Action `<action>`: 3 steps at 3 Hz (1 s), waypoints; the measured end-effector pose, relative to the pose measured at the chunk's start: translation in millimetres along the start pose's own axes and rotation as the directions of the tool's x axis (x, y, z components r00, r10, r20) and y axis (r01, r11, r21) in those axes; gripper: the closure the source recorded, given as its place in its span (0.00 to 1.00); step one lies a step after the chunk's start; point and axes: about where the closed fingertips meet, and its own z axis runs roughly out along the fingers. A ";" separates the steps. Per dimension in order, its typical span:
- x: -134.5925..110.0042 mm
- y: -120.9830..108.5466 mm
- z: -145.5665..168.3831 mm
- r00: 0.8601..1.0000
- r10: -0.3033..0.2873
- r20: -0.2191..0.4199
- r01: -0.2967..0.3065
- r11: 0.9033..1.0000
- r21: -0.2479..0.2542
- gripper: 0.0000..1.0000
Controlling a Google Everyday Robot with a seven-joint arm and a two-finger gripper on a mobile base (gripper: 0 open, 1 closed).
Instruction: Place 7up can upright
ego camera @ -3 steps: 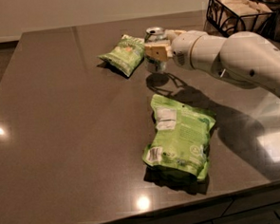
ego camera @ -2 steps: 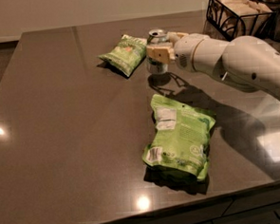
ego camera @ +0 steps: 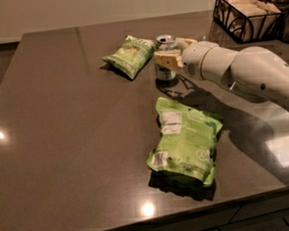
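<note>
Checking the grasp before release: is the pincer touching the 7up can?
Touching. The camera view shows the pincer opening around the upright 7up can.

A single camera looks down at a slant on the dark table. It stands past the table's near edge at 6 o'clock and faces 12 o'clock, toward the far wall. It is fairly near, so the table fills most of the view. The arm enters from 3 o'clock. The gripper sits just above centre toward 12 o'clock, releasing the can.
</note>
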 end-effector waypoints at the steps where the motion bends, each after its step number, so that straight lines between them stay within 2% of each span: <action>1: 5.9 -0.4 0.6 1.000 -0.006 0.003 0.006 1.000 0.000 0.38; 2: 9.6 -0.1 1.0 1.000 -0.014 0.012 0.014 1.000 -0.001 0.15; 3: 8.9 1.8 2.3 1.000 -0.014 0.012 0.014 1.000 -0.005 0.00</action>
